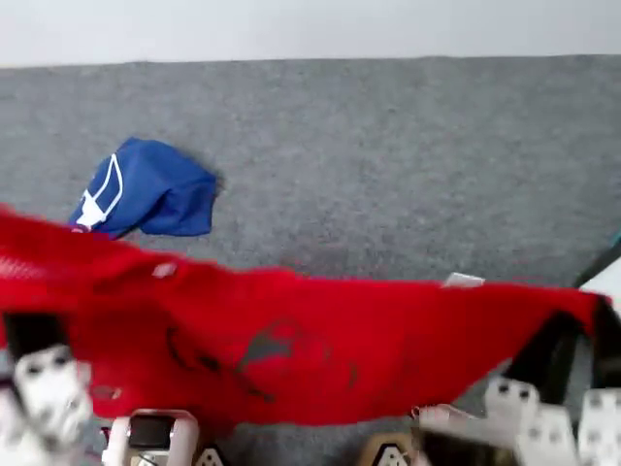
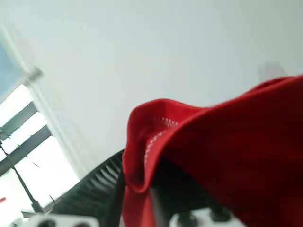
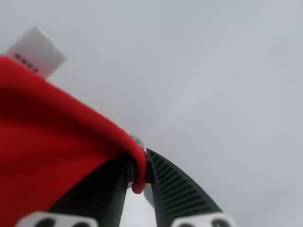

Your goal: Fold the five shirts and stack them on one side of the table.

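A red shirt (image 1: 291, 340) hangs stretched wide above the near side of the grey table (image 1: 388, 136), held up by both arms. My left gripper (image 1: 34, 335) is shut on its left end; in the left wrist view the red cloth (image 2: 227, 151) drapes over the black fingers (image 2: 90, 191), with the hem pinched between them. My right gripper (image 1: 572, 335) is shut on the right end, and its ribbed fingers (image 3: 175, 189) pinch a corner of the shirt (image 3: 47, 142). A white tag (image 3: 35, 52) sticks up from the shirt's upper edge. A folded blue shirt (image 1: 146, 189) lies on the table's far left.
The grey table surface runs bare from the middle nearly to the right edge behind the red shirt. The arms' white bases (image 1: 150, 437) stand at the near edge. A pale wall (image 1: 310, 29) lies beyond the far edge.
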